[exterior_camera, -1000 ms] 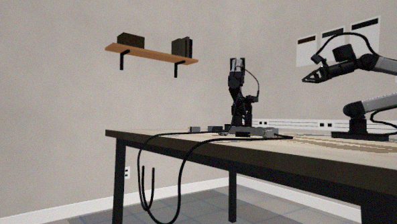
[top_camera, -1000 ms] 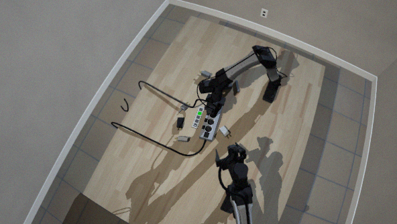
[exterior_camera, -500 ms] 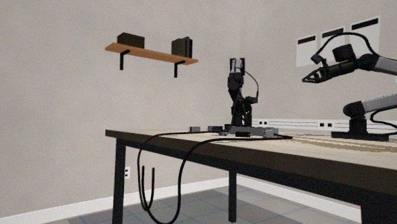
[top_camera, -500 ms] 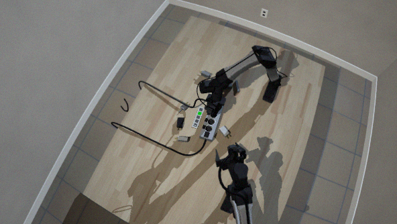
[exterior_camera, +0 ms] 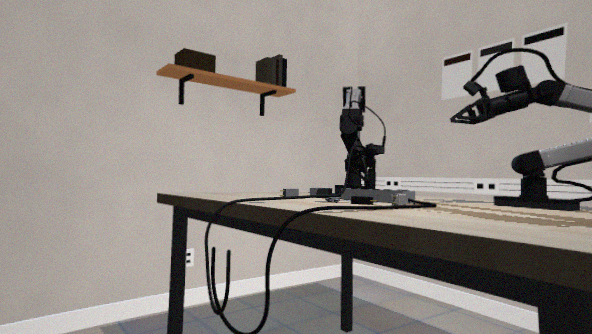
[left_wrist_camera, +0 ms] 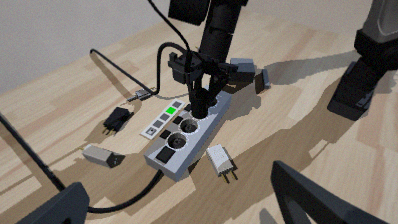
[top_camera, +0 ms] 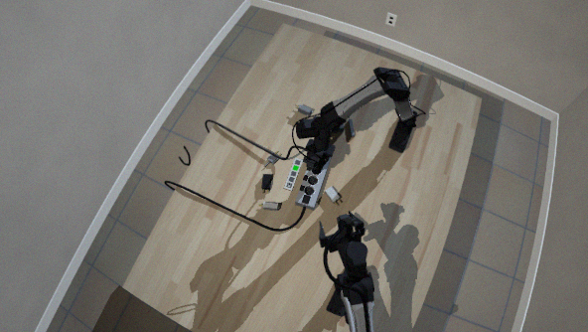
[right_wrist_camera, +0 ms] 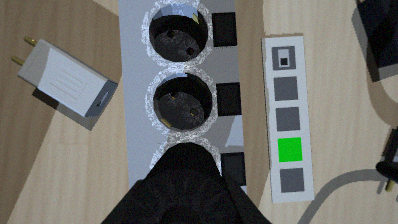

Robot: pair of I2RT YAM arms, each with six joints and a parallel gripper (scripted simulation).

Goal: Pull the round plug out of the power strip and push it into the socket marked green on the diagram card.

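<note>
Your right gripper (top_camera: 316,166) (exterior_camera: 361,187) (left_wrist_camera: 199,104) (right_wrist_camera: 184,184) is gripping the plug (left_wrist_camera: 200,109) (right_wrist_camera: 186,156) at the green-marked socket (right_wrist_camera: 157,156), seating depth unclear, while the strip (top_camera: 309,200) (exterior_camera: 380,194) (left_wrist_camera: 172,169) (right_wrist_camera: 134,100) is lying flat and your left gripper (top_camera: 336,225) (exterior_camera: 453,120) (left_wrist_camera: 180,179) is gaping empty.

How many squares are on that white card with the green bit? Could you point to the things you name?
5, in a row on the card (top_camera: 293,176) (left_wrist_camera: 161,120) (right_wrist_camera: 288,133): one square with a little picture at one end, then two plain gray, the green one, and another gray at the other end. None are hidden.

The top view looks steeply down over the whole table (top_camera: 238,149), the exterior sideways past its edge (exterior_camera: 350,231), both wrists closely at the strip (left_wrist_camera: 165,167) (right_wrist_camera: 135,125).
</note>
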